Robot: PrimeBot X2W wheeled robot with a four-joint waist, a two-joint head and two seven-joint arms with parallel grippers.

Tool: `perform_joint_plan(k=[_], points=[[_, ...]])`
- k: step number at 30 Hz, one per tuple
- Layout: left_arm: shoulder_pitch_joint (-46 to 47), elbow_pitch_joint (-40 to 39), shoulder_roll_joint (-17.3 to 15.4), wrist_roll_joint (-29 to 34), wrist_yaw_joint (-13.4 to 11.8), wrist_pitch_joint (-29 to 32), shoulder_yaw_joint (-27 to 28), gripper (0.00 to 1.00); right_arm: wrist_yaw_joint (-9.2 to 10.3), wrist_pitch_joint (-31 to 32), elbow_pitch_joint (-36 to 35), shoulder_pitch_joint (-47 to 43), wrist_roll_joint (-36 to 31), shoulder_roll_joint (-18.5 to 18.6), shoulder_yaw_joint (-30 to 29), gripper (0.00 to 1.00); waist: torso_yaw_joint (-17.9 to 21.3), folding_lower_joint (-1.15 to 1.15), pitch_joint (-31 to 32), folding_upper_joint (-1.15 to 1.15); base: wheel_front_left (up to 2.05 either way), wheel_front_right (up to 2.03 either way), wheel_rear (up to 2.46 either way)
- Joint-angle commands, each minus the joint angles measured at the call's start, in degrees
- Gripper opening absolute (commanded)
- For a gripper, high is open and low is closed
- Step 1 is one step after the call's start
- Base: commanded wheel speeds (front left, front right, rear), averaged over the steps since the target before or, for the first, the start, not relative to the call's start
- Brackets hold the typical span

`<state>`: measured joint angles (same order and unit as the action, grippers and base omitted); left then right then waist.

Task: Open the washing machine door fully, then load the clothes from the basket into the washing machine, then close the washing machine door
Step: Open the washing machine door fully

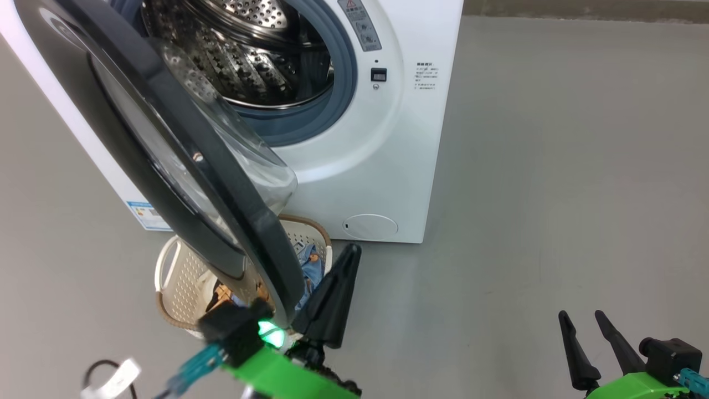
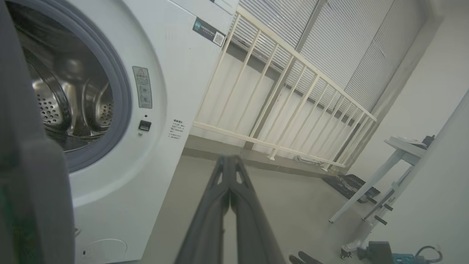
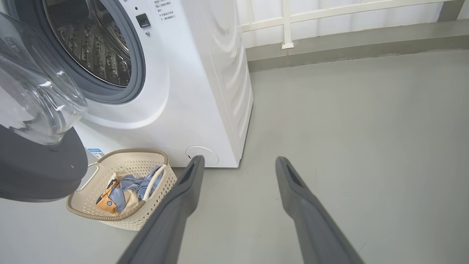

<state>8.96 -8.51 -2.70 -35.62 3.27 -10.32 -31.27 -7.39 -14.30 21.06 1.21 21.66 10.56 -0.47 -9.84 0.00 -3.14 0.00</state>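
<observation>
1. The left pincer was clenched on nothing, just right of the near edge of the washing machine door.
2. The right pincer stood released over the floor, well right.
3. That door hung open over the basket of clothes, before the washing machine.

The left gripper and right gripper each have two long, tapering black fingers with slotted tips, set on a bright green wrist shell. A black connector block carries a teal plug. A green light glows at the left wrist, near a black cable with a white tag.
</observation>
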Motion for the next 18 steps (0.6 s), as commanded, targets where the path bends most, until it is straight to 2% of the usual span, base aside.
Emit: perform_joint_plan(k=[1, 5, 9, 18], points=[[3.4, 1.5, -0.2, -1.1, -0.3, -0.6, 1.2, 0.0, -0.1, -0.7, -1.1, 1.3, -0.5, 0.7, 1.6, 1.0, -0.1, 0.0, -0.2, 0.0, 0.0, 0.0, 0.0], [7.9, 12.5, -0.2, -1.5, -0.1, -2.8, 0.8, 0.0, -0.1, -0.7, -1.0, 2.0, -0.7, 0.6, 2.1, 1.0, 0.1, 0.0, -0.6, 0.0, 0.0, 0.0, 0.0], [11.2, 20.2, -0.2, -2.3, 0.0, -4.2, 1.5, 0.0, -0.1, -0.7, -0.9, 2.4, -0.6, 0.6, 2.8, 1.0, 0.4, 0.0, -0.7, 0.0, 0.0, 0.0, 0.0], [12.8, 24.3, -0.2, -3.1, 0.6, -4.7, 7.5, 0.0, -0.1, -0.7, -1.2, 2.7, -0.5, 0.7, 2.6, 1.0, 0.3, 0.0, -1.3, 0.0, 0.0, 0.0, 0.0]])
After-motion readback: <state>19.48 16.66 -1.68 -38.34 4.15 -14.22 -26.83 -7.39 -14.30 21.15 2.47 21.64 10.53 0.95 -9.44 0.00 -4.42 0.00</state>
